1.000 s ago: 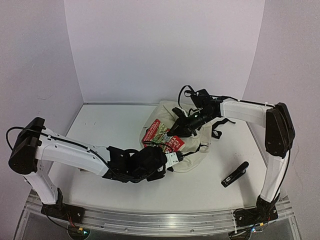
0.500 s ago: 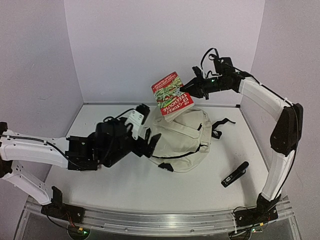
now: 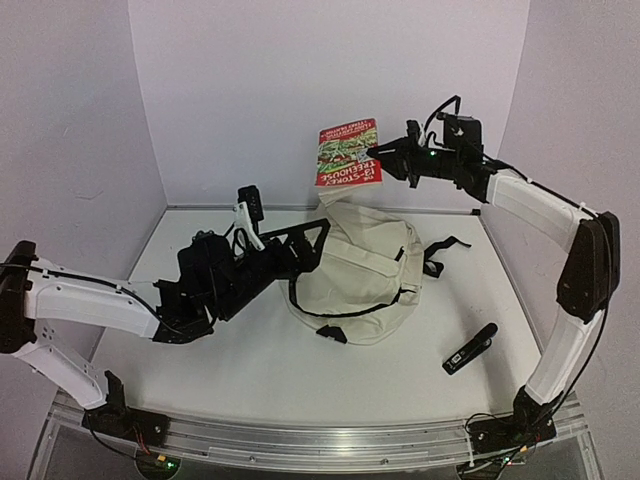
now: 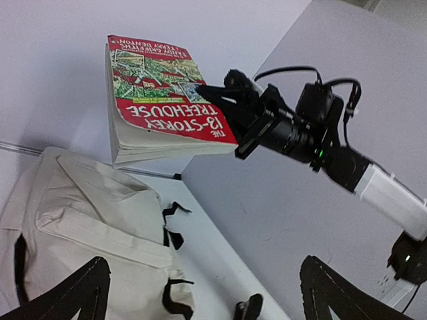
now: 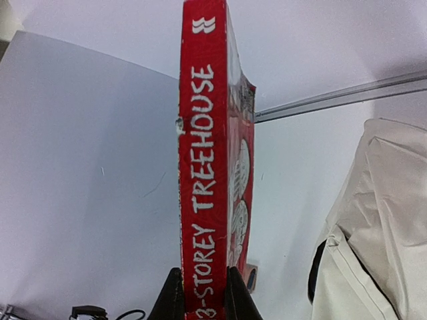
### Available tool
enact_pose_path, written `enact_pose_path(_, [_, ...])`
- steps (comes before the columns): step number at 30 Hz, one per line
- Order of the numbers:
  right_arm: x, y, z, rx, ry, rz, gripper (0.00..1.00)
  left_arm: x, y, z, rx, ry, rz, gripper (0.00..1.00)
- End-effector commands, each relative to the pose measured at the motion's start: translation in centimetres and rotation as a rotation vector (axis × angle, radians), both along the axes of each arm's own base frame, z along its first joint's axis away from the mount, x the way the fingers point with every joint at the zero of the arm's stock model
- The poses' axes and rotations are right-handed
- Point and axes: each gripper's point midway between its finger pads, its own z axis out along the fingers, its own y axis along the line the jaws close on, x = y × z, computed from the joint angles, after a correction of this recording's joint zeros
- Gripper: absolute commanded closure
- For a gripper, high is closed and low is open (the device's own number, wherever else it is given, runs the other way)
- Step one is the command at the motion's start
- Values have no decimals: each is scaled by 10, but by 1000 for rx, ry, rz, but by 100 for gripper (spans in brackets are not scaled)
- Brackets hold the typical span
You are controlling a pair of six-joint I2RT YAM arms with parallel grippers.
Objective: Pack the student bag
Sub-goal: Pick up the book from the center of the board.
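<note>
Bag lay below our right gripper, which clamped the book; left gripper stood wide, empty. We judged the edge pinch might slip, dropping the book outside.

Soft cream student bag, black zippers and straps, slumped mid-table.

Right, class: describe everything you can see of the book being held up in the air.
The book is a closed paperback, The 13-Storey Treehouse. It has a red spine and a red cover band, both with white lettering, and a busy green-and-white illustration. Its page block looks cream, and the spine edge shows a small nick. The right end effector grips its covers at the spine edge and holds it aloft, clear of the student bag below. Nothing else touches it.
</note>
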Motion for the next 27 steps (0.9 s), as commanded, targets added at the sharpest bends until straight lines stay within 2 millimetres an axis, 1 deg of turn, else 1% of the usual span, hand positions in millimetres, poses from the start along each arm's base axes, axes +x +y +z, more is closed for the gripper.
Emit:
enact_pose_path(1, [-5, -5, 59, 215, -94, -50, 100, 8, -4, 46, -373, 41, -51, 0])
enact_pose_path(3, [-6, -6, 61, 268, -83, -51, 100, 13, -15, 48, -424, 64, -81, 0])
enact_pose_path(6, [-10, -7, 62, 314, -83, -49, 100, 19, -26, 43, -519, 77, -140, 0])
enact_pose_path(8, [-13, -7, 63, 328, -85, -46, 100, 27, -27, 40, -621, 102, -183, 0])
enact_pose_path(10, [-17, -6, 63, 339, -85, -39, 100, 34, -25, 40, -702, 105, -217, 0])
enact_pose_path(12, [-22, -4, 60, 339, -82, -31, 100, 38, -31, 38, -726, 108, -232, 0])
enact_pose_path(16, [-32, 3, 56, 341, -87, -9, 100, 41, -42, 43, -743, 95, -259, 0])
enact_pose_path(21, [-45, 14, 53, 350, -102, 32, 100, 49, -42, 44, -788, 106, -264, 0])
enact_pose_path(24, [-52, 19, 52, 355, -110, 52, 100, 56, -38, 42, -834, 110, -266, 1])
enact_pose_path(27, [-57, 23, 50, 358, -110, 67, 100, 60, -35, 43, -859, 100, -268, 4])
